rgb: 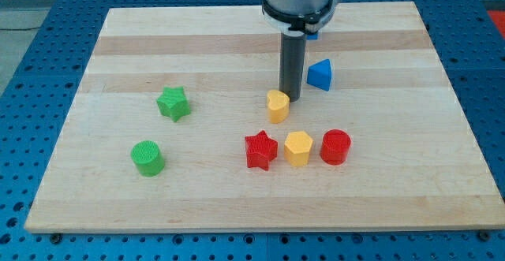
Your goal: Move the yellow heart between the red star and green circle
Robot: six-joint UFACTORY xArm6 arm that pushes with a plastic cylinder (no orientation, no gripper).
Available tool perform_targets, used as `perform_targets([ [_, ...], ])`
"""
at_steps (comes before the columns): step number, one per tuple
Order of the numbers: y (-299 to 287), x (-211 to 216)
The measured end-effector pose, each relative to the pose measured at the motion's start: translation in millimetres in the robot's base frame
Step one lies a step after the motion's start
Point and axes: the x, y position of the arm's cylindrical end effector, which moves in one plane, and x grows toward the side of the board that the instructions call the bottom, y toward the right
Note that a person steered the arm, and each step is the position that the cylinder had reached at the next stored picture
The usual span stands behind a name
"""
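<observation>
Green circle [147, 157] nearest camera, far lower-left of my tip [289, 98]. Tip touches yellow heart [277, 106] upper-right edge; no gripper, nothing grasped. Red star [260, 150] below. Pushing step; next likely shove heart down-left into gap.

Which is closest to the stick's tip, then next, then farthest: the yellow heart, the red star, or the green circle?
From my tip:
1. yellow heart, touching or nearly touching, just toward the view's lower left.
2. red star, lower down, toward the view's bottom.
3. green circle, far off at the view's lower left.
</observation>
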Motion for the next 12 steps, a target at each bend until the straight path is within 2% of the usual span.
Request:
perform_targets([
  [1, 0.0, 23.0],
  [2, -10.7, 28.6],
  [3, -48.3, 31.6],
  [4, -58.6, 36.0],
  [6, -40.5, 40.8],
  [10, -100.8, 47.2],
  [12, -109.5, 53.9],
])
